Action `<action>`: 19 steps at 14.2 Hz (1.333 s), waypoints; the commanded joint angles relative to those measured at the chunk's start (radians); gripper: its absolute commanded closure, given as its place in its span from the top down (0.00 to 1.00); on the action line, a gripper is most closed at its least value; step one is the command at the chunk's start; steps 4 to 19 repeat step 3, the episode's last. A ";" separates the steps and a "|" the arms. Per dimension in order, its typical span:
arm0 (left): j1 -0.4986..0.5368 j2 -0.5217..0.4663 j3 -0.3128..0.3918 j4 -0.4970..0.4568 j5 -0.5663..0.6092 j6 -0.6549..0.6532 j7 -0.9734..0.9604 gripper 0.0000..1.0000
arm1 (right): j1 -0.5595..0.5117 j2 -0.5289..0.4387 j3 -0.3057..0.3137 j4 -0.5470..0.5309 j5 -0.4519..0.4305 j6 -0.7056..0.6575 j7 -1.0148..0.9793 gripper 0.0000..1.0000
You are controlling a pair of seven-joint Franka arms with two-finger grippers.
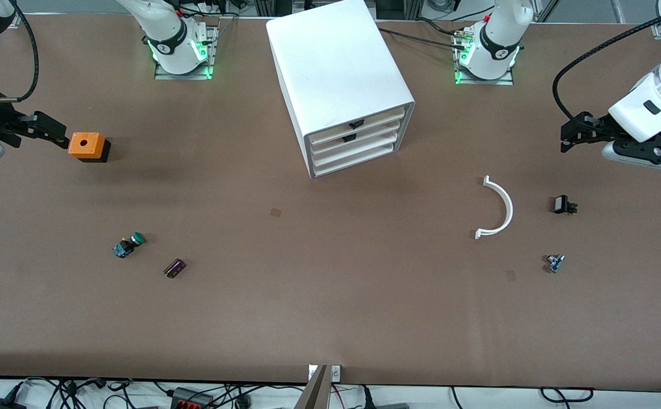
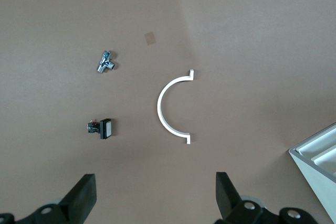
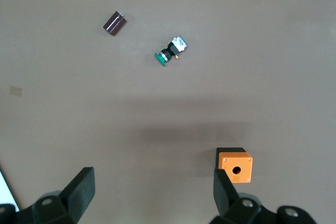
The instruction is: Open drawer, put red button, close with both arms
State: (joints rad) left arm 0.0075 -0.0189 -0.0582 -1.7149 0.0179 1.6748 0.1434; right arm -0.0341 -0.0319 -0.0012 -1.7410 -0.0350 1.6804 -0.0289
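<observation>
The drawers (image 1: 353, 142) at top centre are being seen shut, with no red button in sight, which fits both a finished task and an unstarted one. The left gripper (image 1: 563, 136) and right gripper (image 1: 60, 136) are being held at the frame's edges, fingers spread.

A plain brown worktop (image 1: 330, 318) carries a white drawer cabinet (image 1: 339, 85) with small black handles. Toward the right arm's end sit an orange box (image 1: 86, 146) on a black base, a green-capped button (image 1: 129, 245) with a blue end, and a dark purple block (image 1: 174, 268). Toward the left arm's end lie a white curved bracket (image 1: 498, 208), a black-and-white switch (image 1: 563, 204) and a silver-blue fitting (image 1: 555, 263)
</observation>
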 commanded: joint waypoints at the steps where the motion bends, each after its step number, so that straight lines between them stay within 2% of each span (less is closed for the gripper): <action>1: 0.003 0.014 -0.002 0.034 0.010 -0.026 0.021 1.00 | 0.005 -0.025 -0.003 -0.022 0.012 0.002 -0.011 1.00; 19: 0.003 0.014 0.000 0.032 0.010 -0.026 0.021 1.00 | 0.005 -0.025 -0.002 -0.022 0.012 0.002 -0.011 1.00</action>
